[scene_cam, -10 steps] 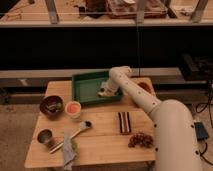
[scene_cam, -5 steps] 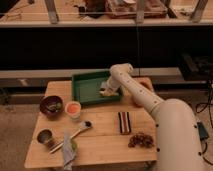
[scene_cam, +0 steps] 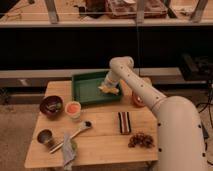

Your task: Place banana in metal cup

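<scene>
Dark shelves and a long workbench fill the back of the room, and in front of them stands a wooden table (scene_cam: 100, 147). On the far edge of the table, near the middle, lies a green tray (scene_cam: 80, 95). The white robot arm reaches from the right side over the table, and its gripper (scene_cam: 108, 85) is down inside the right part of the tray. The fingers are closed, and as far as I can see they have hold of the banana (scene_cam: 111, 90), which is a small pale yellow piece right at the tip of the gripper, low over the tray floor.

The metal cup (scene_cam: 45, 136) stands upright near the front left corner of the table, well apart from the tray. Just beside it, to the right, lie a spoon (scene_cam: 76, 133) and a grey-blue cloth (scene_cam: 67, 147). Near the left edge there is a dark brown bowl (scene_cam: 51, 106), and a white cup (scene_cam: 73, 108) with an orange inside stands just beside it. A dark striped bar (scene_cam: 124, 122) lies right of the middle, and a brown cluster (scene_cam: 141, 140) lies near the front right corner.
</scene>
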### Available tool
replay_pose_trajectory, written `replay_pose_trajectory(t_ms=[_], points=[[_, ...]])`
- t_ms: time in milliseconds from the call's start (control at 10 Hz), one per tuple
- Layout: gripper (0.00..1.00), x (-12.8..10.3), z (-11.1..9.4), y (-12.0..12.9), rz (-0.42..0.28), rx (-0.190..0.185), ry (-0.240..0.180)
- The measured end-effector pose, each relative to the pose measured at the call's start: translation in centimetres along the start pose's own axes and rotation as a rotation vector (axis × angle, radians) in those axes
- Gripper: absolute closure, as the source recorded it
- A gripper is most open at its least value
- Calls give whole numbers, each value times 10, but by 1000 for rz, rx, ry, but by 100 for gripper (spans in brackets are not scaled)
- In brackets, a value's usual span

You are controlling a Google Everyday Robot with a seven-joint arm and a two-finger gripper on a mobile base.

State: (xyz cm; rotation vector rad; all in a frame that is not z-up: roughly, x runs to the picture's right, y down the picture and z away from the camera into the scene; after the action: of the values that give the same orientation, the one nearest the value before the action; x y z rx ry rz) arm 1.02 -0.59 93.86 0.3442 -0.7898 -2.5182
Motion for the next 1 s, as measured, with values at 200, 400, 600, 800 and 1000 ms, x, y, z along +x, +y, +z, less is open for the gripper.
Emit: replay_pose_trajectory(t_ms=[200, 400, 600, 800, 1000], points=[[81, 6, -18, -9, -29, 49, 97], [81, 31, -37, -31, -96, 94, 156], [81, 51, -47, -63, -172, 147, 190], [81, 67, -59, -98, -259, 195, 212], [81, 67, -64, -109, -288, 209, 216]])
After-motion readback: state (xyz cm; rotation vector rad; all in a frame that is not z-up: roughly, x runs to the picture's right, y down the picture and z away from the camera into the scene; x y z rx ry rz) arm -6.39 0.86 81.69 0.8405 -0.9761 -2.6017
